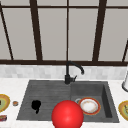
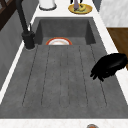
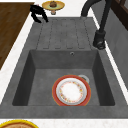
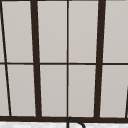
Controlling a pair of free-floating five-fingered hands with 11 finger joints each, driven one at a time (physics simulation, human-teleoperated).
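My left hand [image 1: 36, 105] hovers over the front of the grey draining board [image 1: 47, 96], its fingers hanging relaxed and holding nothing. The left side view has this hand [image 2: 110, 65] by the board's front rim, fingers drooping toward the ribs. From the right it appears as a small dark hand [image 3: 37, 11] at the far corner. A white plate with a red rim [image 1: 88, 106] lies flat in the sink basin [image 3: 37, 75], also seen as the plate [image 2: 58, 42] and the plate [image 3: 71, 91]. A big red ball [image 1: 67, 115] sits at the sink's front edge in the front view.
The black tap [image 1: 68, 75] stands behind the sink's middle. Yellow plates lie on the counter at left [image 1: 3, 102] and right [image 1: 123, 108]. A small round item [image 1: 15, 103] and a small red item [image 1: 3, 118] lie left; a white jar [image 1: 125, 83] stands right.
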